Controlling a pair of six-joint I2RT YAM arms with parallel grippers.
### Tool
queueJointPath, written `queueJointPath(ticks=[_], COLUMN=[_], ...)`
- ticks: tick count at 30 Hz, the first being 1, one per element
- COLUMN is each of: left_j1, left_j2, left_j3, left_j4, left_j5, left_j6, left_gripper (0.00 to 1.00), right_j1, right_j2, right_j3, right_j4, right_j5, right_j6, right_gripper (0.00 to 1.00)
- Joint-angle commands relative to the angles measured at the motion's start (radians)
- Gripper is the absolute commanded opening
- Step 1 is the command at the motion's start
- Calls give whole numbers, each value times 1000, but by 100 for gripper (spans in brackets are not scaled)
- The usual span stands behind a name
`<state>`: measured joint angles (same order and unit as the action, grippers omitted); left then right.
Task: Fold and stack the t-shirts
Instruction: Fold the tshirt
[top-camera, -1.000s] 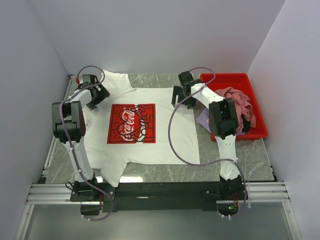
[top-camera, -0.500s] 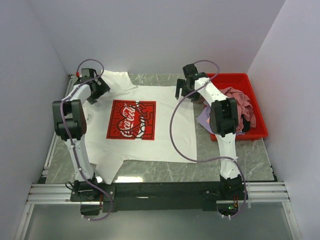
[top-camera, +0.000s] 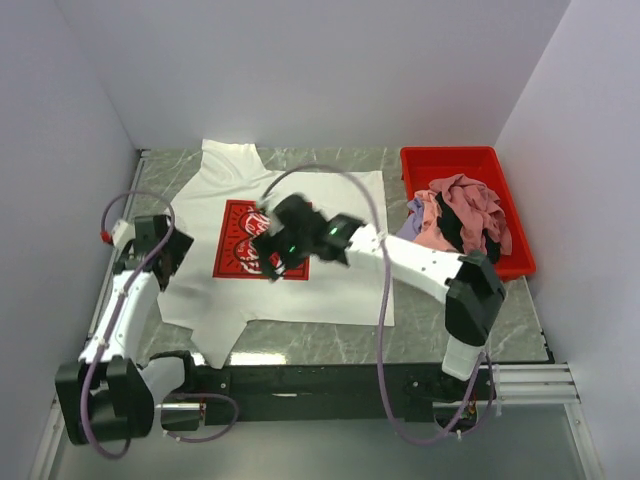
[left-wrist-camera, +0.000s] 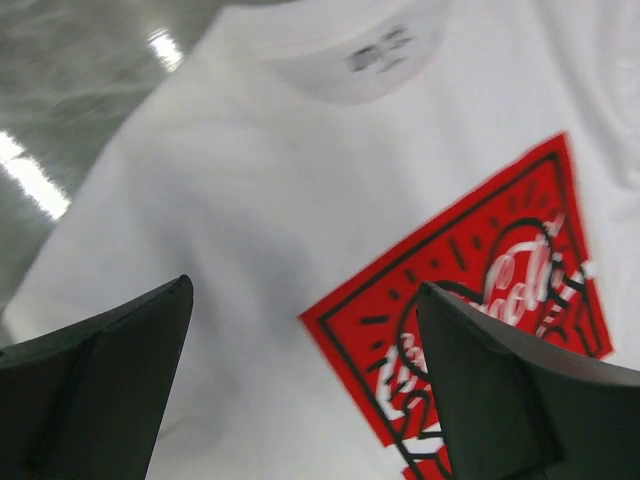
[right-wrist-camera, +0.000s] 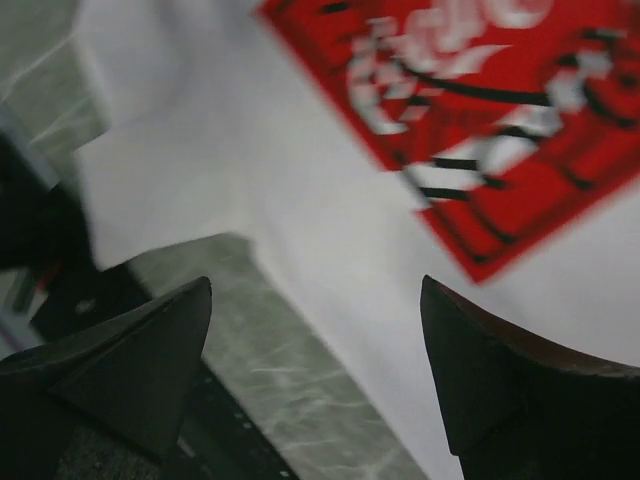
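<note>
Both wide and empty, the left end effector (top-camera: 170, 250) has drawn back to the shirt's left edge and the right end effector (top-camera: 272, 245) has swung over the print (top-camera: 232, 255). The white t-shirt (top-camera: 320, 290) lies released, flat on the surface (top-camera: 430, 335), seemingly ready for folding

Left gripper (top-camera: 166, 252) and right gripper (top-camera: 265, 247) both wide open, right arm (top-camera: 420, 263) outstretched toward the left.

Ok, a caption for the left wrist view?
Open left claw hovers above the white t-shirt, near its collar and red print.
</note>
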<state>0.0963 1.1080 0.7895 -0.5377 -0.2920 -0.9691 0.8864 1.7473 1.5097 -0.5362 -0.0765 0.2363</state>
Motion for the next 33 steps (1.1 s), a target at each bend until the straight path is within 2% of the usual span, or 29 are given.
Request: queueJointPath(ticks=[1,3,6,11,19,28,30,33], left_j1=[31,55,109,160,220,255,261,266], left_j2=[-113,-186,-237,-244,-218,-209,-201,-203], left_j3=[-110,-137,-177,-173,-203,-213,-214,-222], left_j4=[-96,-125,-131,-142,-107,-79,-73,-64], left_j5=[-69,-58,-36,-18,39,53,69,80], left_j6=[-120,-150,-163,-161,-161,-135,-132,-125], left_gripper=[100,99,100,100,99,100,99,99], right_j1=[169,280,348,401,442,490,500,500], right_j2=[41,98,187,305,468,532,544,541], right_j3=[-10,33,95,119,245,208,205,201], right_j4=[142,200,234,327,249,239,220,222], right_j5=[-137,-137,-143,-146,-80,-2,35,66], right_j6=[-48,-63,-37,-6,-42,-97,-92,-77], right_gripper=[90,90,90,85,75,68,62,44])
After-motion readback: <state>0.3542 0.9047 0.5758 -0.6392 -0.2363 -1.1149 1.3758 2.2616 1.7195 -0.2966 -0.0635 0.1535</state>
